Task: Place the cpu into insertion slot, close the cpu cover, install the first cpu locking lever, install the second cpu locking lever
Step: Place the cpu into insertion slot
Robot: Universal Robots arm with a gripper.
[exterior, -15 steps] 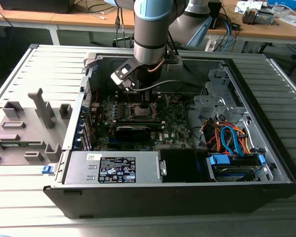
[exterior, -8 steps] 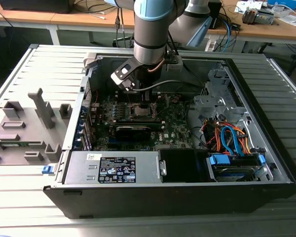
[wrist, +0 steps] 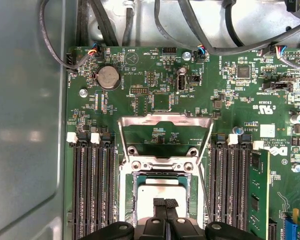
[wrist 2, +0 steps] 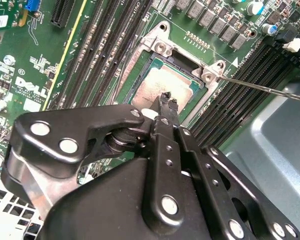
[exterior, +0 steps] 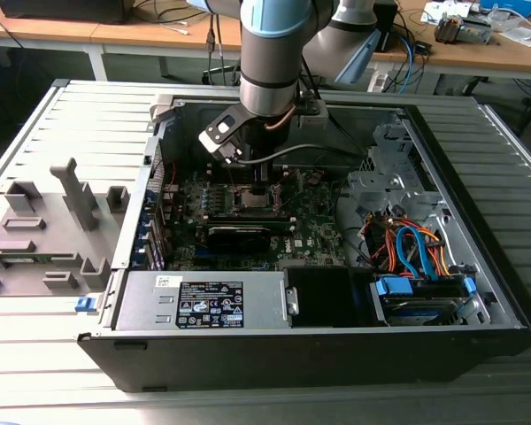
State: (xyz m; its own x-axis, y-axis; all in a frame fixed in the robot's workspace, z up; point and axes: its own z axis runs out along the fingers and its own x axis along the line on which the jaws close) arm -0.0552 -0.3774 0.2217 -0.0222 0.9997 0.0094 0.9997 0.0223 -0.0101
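End effector [wrist: 165, 202], tips pressed together, right over the cpu [wrist: 147, 191] in its socket, cpu cover [wrist: 165, 118] flipped open

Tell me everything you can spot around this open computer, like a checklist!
Surface: ribbed grey table carrying an open computer case.
Job's things: the cpu lies in its socket. The cpu cover stands flipped up, open. One locking lever sticks out, unlatched.
Clutter: grey blocks on the table at the exterior view's left.
Grippers: pincer shut, tips together right over the cpu.
Cables: orange and blue cables inside the case; black cables past the board's edge.
Surroundings: wooden desks behind.
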